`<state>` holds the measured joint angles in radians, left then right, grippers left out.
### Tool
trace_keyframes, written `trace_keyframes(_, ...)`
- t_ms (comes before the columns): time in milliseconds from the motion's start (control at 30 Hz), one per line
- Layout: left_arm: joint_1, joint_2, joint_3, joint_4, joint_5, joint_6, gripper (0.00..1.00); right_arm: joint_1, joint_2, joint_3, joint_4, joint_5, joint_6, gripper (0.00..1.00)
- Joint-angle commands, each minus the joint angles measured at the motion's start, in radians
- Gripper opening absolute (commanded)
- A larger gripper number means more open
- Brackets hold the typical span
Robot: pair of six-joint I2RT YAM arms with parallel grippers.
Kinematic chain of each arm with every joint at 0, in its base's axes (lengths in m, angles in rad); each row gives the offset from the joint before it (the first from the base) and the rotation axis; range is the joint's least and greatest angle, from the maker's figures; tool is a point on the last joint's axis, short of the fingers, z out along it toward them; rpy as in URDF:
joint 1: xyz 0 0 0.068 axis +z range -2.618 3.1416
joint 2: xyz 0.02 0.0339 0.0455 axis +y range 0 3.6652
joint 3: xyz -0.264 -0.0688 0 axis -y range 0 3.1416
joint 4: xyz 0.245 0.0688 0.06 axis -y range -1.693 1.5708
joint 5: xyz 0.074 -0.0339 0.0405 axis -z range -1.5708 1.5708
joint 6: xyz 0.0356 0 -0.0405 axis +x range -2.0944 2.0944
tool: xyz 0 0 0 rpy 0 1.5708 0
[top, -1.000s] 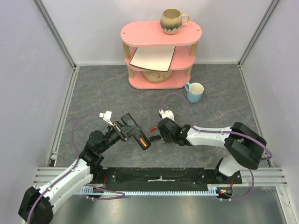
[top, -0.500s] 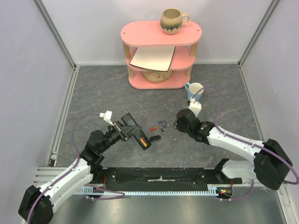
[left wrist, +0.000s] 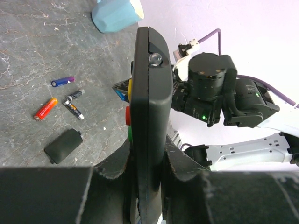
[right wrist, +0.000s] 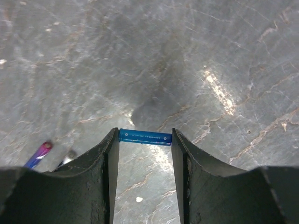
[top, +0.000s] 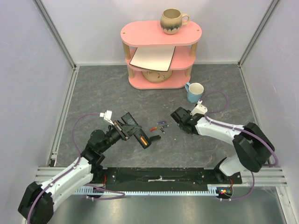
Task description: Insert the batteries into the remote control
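My left gripper (top: 125, 129) is shut on the black remote control (top: 138, 136) and holds it tilted above the table. It is edge-on in the left wrist view (left wrist: 149, 107), where my left gripper (left wrist: 148, 158) clamps its lower end. An orange strip (top: 145, 140) shows in the remote's open back. My right gripper (top: 175, 115) is shut on a blue battery (right wrist: 145, 137), pinned end to end between the fingertips (right wrist: 112, 144) above the floor. A red-orange battery (left wrist: 45, 108), a purple one (left wrist: 62, 81) and two dark ones (left wrist: 74, 96) lie loose on the table.
The black battery cover (left wrist: 63, 145) lies near the loose batteries (top: 162, 125). A light blue mug (top: 195, 92) stands behind the right arm. A pink shelf (top: 160, 53) with a mug, board and bowl stands at the back. White walls enclose the grey table.
My right gripper has moved from beside the loose batteries up and to the right, then settled slightly back left. The left gripper with the remote has hardly moved.
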<state>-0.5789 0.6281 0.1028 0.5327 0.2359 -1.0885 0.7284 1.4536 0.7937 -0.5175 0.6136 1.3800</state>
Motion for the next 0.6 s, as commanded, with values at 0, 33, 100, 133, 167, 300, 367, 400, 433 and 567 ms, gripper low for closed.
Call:
trace_keyframes(0, 0.002, 0.001, -0.006, 0.07, -0.015, -0.024, 0.02, -0.004, 0.082, 0.042, -0.119, 0.045, 0.166, 0.26)
trace_keyframes(33, 0.002, 0.001, -0.006, 0.07, -0.015, -0.024, 0.02, -0.004, 0.091, 0.044, -0.122, 0.037, 0.181, 0.27)
trace_keyframes(100, 0.002, -0.001, -0.009, 0.069, -0.017, -0.024, 0.02, -0.004, 0.119, 0.047, -0.124, 0.02, 0.189, 0.28)
trace_keyframes(133, 0.002, 0.002, -0.009, 0.069, -0.017, -0.025, 0.02, -0.006, 0.125, 0.048, -0.121, 0.014, 0.189, 0.28)
trace_keyframes(167, 0.002, 0.005, -0.009, 0.069, -0.015, -0.025, 0.02, -0.006, 0.134, 0.055, -0.121, 0.011, 0.186, 0.29)
trace_keyframes(300, 0.002, 0.005, -0.008, 0.064, -0.012, -0.028, 0.02, -0.004, 0.134, 0.053, -0.09, -0.009, 0.154, 0.41)
trace_keyframes(367, 0.002, 0.007, -0.006, 0.061, -0.012, -0.027, 0.02, -0.004, 0.136, 0.056, -0.087, -0.015, 0.139, 0.5)
trace_keyframes(400, 0.002, 0.007, -0.006, 0.059, -0.014, -0.027, 0.02, -0.004, 0.136, 0.058, -0.087, -0.023, 0.131, 0.55)
trace_keyframes(433, 0.002, 0.008, -0.005, 0.059, -0.014, -0.027, 0.02, -0.006, 0.134, 0.059, -0.087, -0.029, 0.125, 0.58)
trace_keyframes(567, 0.002, 0.016, -0.003, 0.058, -0.01, -0.027, 0.02, -0.003, 0.116, 0.073, -0.087, -0.049, 0.084, 0.73)
